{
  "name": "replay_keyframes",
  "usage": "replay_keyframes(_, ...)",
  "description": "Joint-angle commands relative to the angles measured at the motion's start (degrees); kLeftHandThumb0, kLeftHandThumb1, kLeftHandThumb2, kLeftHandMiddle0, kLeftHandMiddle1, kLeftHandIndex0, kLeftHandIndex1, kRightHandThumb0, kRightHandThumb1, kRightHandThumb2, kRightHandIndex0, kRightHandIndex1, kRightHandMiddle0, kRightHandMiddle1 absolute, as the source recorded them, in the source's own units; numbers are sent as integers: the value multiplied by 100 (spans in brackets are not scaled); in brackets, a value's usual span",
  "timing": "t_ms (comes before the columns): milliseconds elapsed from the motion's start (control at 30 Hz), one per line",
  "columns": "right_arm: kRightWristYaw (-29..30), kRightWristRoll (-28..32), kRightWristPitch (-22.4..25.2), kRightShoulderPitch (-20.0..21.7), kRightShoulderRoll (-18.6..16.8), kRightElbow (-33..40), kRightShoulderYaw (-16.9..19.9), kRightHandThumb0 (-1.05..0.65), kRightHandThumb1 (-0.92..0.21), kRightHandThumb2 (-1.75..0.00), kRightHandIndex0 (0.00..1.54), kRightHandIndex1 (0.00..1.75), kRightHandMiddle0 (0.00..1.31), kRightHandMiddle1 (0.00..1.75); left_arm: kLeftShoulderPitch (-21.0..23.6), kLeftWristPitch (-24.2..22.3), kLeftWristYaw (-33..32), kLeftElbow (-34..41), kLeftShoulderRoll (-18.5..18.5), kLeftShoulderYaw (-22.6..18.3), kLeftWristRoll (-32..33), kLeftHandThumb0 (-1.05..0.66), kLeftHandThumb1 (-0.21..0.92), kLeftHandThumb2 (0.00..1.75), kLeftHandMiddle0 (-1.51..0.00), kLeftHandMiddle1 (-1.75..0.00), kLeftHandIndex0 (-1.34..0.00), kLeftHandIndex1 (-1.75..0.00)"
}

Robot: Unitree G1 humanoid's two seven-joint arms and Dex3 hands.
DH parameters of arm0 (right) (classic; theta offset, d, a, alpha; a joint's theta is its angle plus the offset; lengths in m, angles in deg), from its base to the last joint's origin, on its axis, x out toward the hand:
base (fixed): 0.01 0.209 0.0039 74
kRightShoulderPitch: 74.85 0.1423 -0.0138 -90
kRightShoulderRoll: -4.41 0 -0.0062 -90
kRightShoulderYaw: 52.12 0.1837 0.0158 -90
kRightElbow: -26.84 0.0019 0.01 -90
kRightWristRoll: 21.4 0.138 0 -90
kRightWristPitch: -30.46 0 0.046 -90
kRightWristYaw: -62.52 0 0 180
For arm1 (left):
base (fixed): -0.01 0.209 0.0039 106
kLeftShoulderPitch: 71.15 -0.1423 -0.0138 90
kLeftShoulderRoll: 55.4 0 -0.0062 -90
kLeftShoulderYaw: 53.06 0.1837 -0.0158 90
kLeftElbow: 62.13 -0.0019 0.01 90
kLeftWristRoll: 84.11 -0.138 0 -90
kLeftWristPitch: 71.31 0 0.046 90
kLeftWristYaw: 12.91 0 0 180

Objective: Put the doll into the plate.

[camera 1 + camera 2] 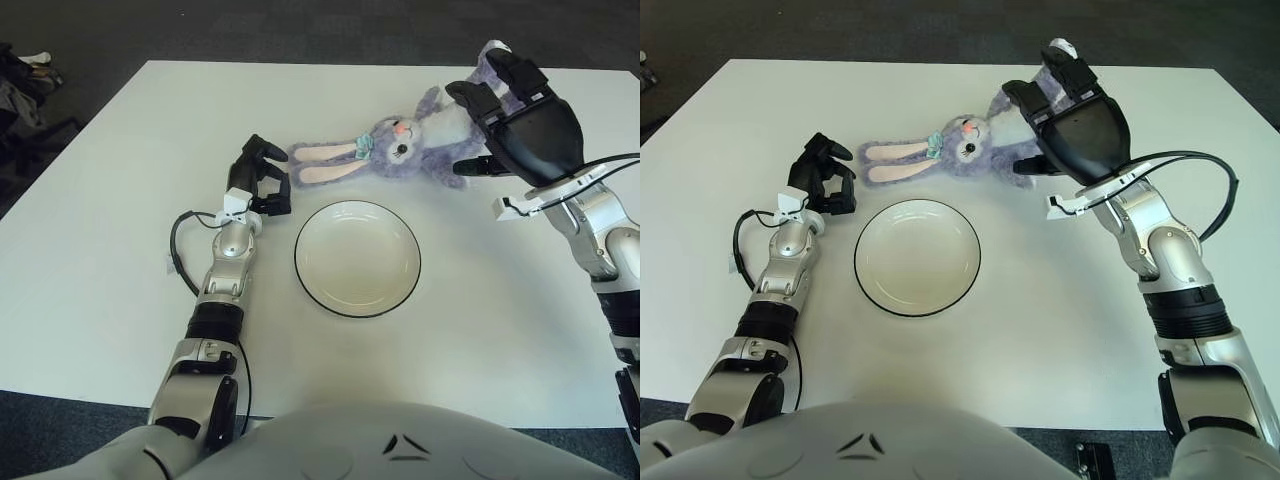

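Broad white rectangular tabletop (120,250), matte and bare over most of its area, ringed by dark grey carpeted floor (300,25) on the far and left sides. Dark cluttered shapes at the far left edge of the left eye view (22,95), cut off by the frame and too dim to identify.

Near the middle of the table, a shallow round white plate with a thin black rim (357,259), nothing in it. Just beyond the plate, a fluffy lilac plush rabbit doll (400,145) lying on its back across the table, long ears with pink insides stretched toward the left, a small teal bow at the ear base, pale belly and legs toward the right. Clear of the plate's rim, not touching it.

Black three-fingered right hand (1065,115) poised over the doll's body and legs, fingers spread wide, covering much of the legs and part of the torso; contact between fingertips and plush hidden by the hand itself, so impossible to tell. Nothing visibly gripped.

Black-fingered left hand on a silver forearm (258,178) just left of the plate and near the ear tips, fingers curled inward around nothing. Black cable (180,250) looping beside that forearm. Rounded grey torso (380,445) along the bottom edge, cut off by the frame.
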Motion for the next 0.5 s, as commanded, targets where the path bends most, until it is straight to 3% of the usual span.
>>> replay_keyframes(0,-130,137,-56,174,-15,-128,-120,-91,-89,-35,12,15,0,49,-320,89,10,-279,-35,12,-6,-1,30,134,-51,-175,-49,-175)
replay_keyframes(233,-695,399,-4,437,-58,-279,-271,-90,-92,-36,10,12,0,44,-301,131,47,-341,-27,9,26,-1,30,134,-51,-175,-50,-175)
replay_keyframes(467,-833,374,45,670,-121,-501,-399,-88,-92,-35,8,10,0,39,-306,166,-19,-333,-52,28,-25,-1,30,134,-51,-175,-50,-175)
